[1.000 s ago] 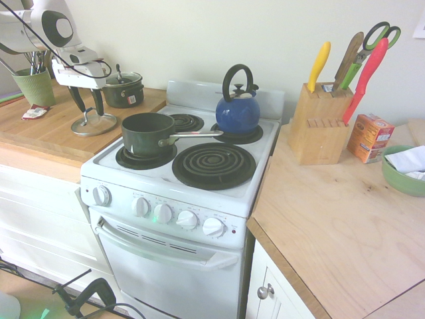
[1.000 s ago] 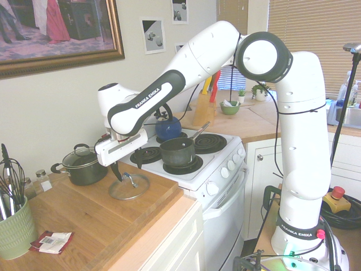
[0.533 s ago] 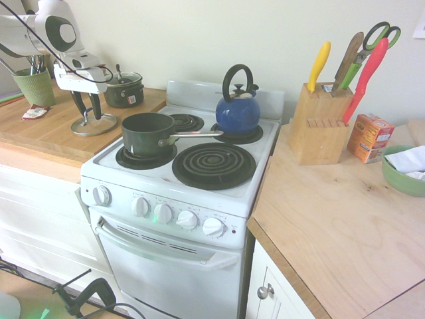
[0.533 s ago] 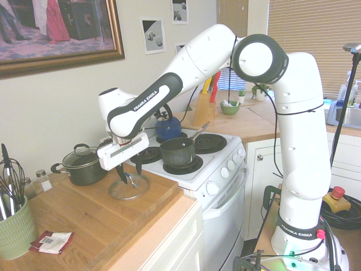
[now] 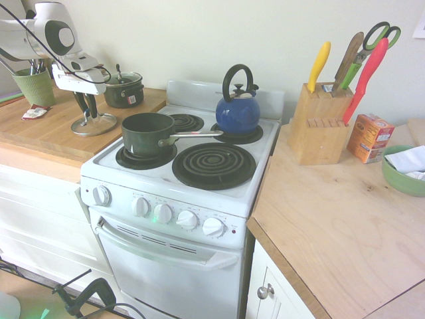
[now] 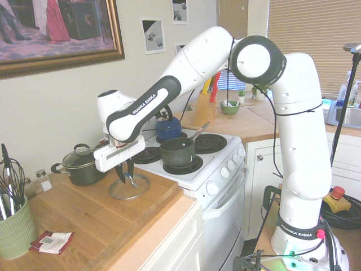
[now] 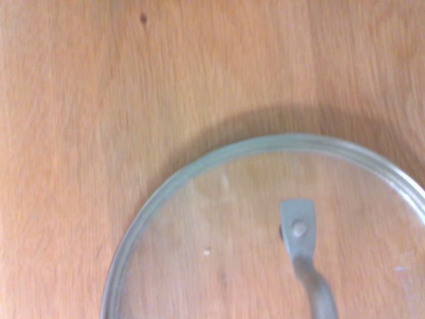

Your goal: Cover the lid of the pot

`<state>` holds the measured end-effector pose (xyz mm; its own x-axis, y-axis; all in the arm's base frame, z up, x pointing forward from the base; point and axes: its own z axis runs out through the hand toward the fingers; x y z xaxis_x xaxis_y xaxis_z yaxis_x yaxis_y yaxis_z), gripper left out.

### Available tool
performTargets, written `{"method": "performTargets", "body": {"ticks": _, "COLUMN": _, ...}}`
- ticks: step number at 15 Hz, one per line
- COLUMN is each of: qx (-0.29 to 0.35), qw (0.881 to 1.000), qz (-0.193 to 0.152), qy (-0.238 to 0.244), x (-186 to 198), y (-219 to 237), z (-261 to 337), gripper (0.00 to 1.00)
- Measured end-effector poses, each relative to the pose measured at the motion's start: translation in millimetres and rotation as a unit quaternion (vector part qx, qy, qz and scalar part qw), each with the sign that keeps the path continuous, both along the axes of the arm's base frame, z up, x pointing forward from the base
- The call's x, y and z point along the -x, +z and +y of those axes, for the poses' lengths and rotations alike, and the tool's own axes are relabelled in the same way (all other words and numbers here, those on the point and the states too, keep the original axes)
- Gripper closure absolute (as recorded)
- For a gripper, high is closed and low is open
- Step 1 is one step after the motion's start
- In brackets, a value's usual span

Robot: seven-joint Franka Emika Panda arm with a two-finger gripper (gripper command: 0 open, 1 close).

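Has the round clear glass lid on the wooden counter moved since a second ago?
No. The round clear glass lid lies at the same spot on the wooden counter, just left of the stove's edge.

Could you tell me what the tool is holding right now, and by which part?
The tool is closing around the handle of the round clear glass lid, which lies on the wooden counter; nothing is lifted.
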<state>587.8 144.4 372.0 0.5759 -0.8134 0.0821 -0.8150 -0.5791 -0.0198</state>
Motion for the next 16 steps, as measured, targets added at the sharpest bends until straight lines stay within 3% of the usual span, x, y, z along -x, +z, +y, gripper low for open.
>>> {"method": "performTargets", "body": {"ticks": 10, "qx": 0.002, "qw": 1.000, "qz": -0.021, "qy": -0.007, "x": -7, "y": 2, "z": -10, "gripper": 1.00}}
{"method": "performTargets", "body": {"ticks": 16, "qx": -0.035, "qw": 0.995, "qz": -0.076, "qy": -0.061, "x": 6, "y": 90, "z": -48, "gripper": 1.00}}
